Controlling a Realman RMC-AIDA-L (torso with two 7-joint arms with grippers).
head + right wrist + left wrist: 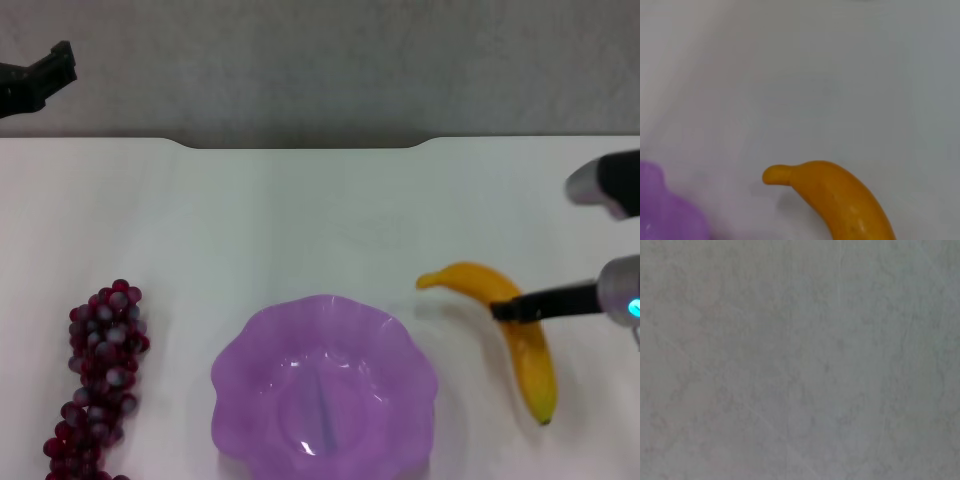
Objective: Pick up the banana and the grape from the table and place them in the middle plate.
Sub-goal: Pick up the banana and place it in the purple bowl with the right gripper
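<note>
- Right gripper sits at the banana; I cannot tell its grip.
- Left gripper parked far left, empty; whether open or closed is unclear.
- Grape lies left of plate.

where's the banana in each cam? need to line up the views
Head view: banana just off the table, right of the middle plate, right gripper across its middle.
Left wrist view: not in it.
Right wrist view: banana at the lower edge.
Shared landmark: the plate's purple rim.
</note>
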